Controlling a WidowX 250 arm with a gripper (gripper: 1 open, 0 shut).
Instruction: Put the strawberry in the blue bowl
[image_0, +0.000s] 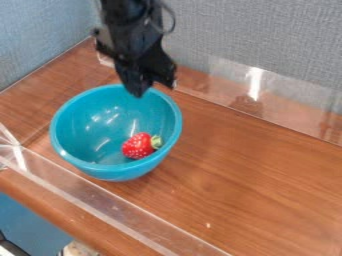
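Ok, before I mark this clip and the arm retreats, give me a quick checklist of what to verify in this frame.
1. strawberry lies inside the blue bowl: ok.
2. gripper holds nothing: ok.
3. Gripper is above the bowl's rim, apart from the strawberry: ok.
4. Bowl stands upright on the wooden table: ok.
5. Gripper is shut: ok.
6. Strawberry undamaged: cannot tell.
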